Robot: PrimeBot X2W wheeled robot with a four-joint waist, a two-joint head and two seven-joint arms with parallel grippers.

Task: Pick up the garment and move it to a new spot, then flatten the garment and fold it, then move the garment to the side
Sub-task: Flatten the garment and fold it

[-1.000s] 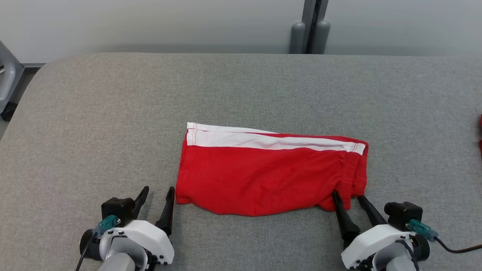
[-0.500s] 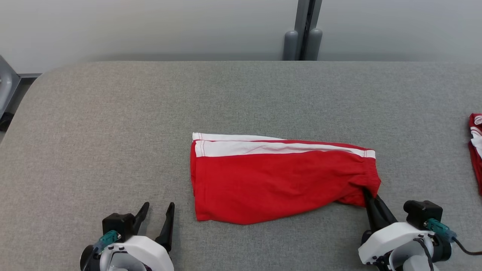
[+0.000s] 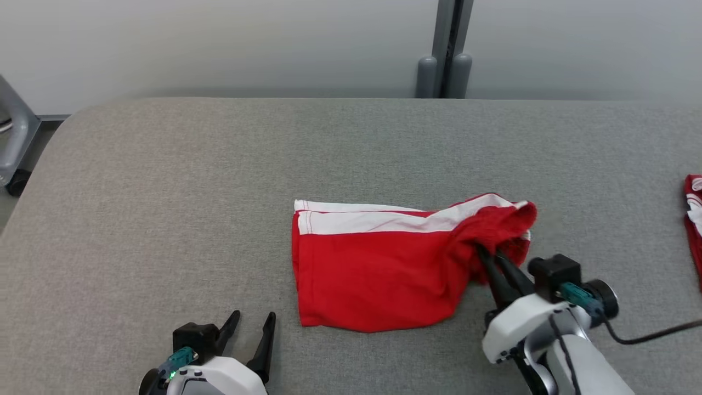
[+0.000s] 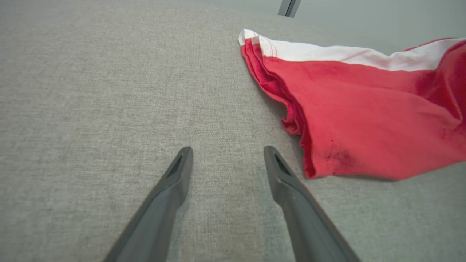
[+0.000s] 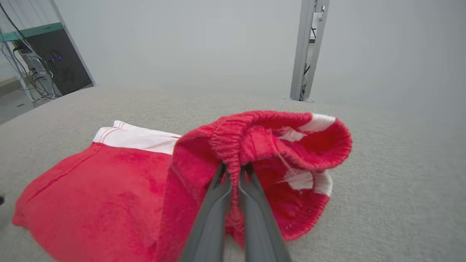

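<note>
Midway along the grey padded table [image 3: 164,192] lie red white-striped fabric shorts [image 3: 373,274] — right waistband end pinched by the right gripper [image 3: 488,255]; left gripper [image 3: 253,315] gapes empty. Fold seems half done; side move remains.

Head camera looks down; wrist cameras skim close; garment [image 3: 378,274] shared.

The right gripper [image 5: 235,171] has its fingertips buried in the bunched waistband of the red garment [image 3: 378,274], so the tips themselves cannot be seen. At three o'clock in the head view, a second red-and-white cloth [image 3: 694,219] is cut off by the edge. At ten o'clock in the right wrist view, dark equipment [image 5: 62,62] is too blurred to identify.
</note>
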